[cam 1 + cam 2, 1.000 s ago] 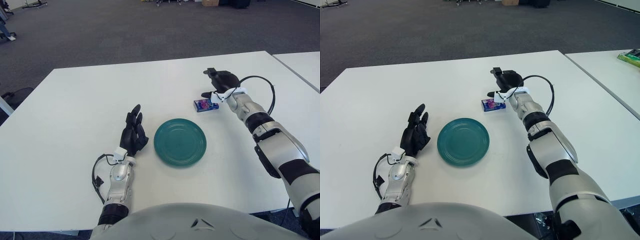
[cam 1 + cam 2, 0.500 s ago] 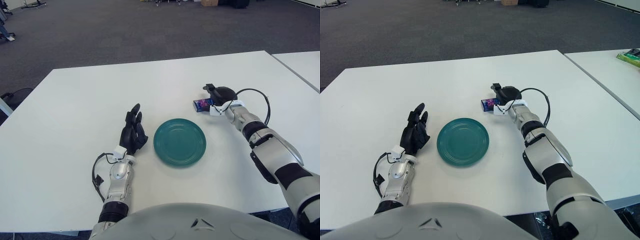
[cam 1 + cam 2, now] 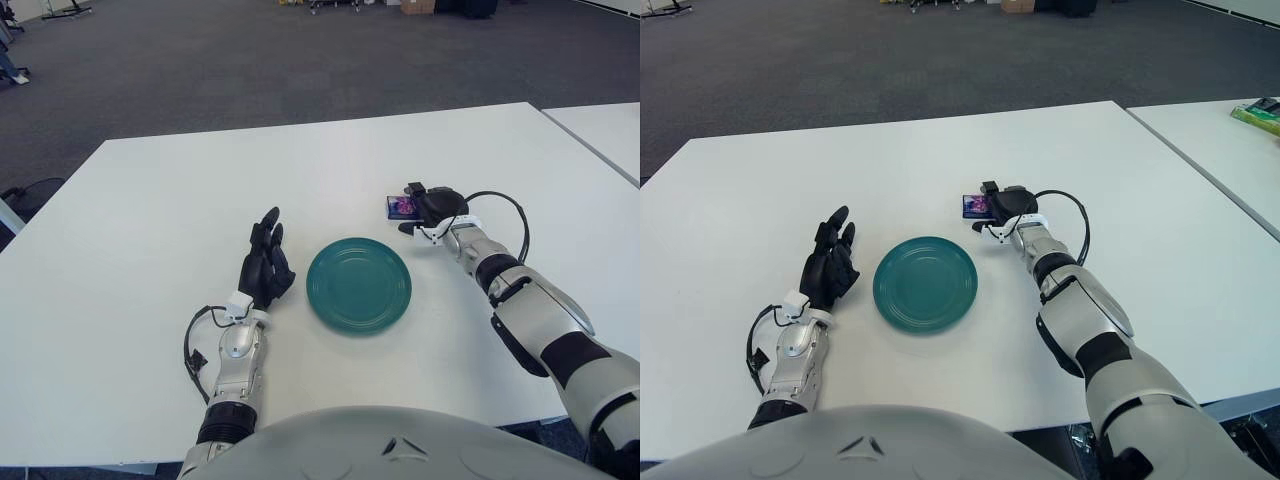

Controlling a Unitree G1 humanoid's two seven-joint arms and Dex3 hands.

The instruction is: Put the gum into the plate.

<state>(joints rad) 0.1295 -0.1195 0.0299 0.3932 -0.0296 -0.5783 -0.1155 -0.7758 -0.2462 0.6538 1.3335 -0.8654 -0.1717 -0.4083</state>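
White counter (image 3: 150,200) fills most of the scene, with dark grey carpet floor (image 3: 250,60) stretching away behind it. Nearest, at about 9 to 10 o'clock from the plate, the left hand (image 3: 266,268) shows just beside the plate's left edge, its black fingers (image 3: 270,232) straightened and loosely spread, holding nothing. A black cable loops by its wrist. The teal plate (image 3: 359,284) sits flat near the counter's middle, with nothing in it. Farther back, at roughly 2 o'clock from the plate, the right hand (image 3: 428,207) is down at the counter against the gum (image 3: 401,206), a small blue and purple packet lying outside the plate, near its far right rim. The hand's dark fingers curl around the packet's right side and cover part of it; whether they actually clamp it cannot be told. At the far right, a second white table (image 3: 1230,140) carries a green object (image 3: 1260,115) at its edge.
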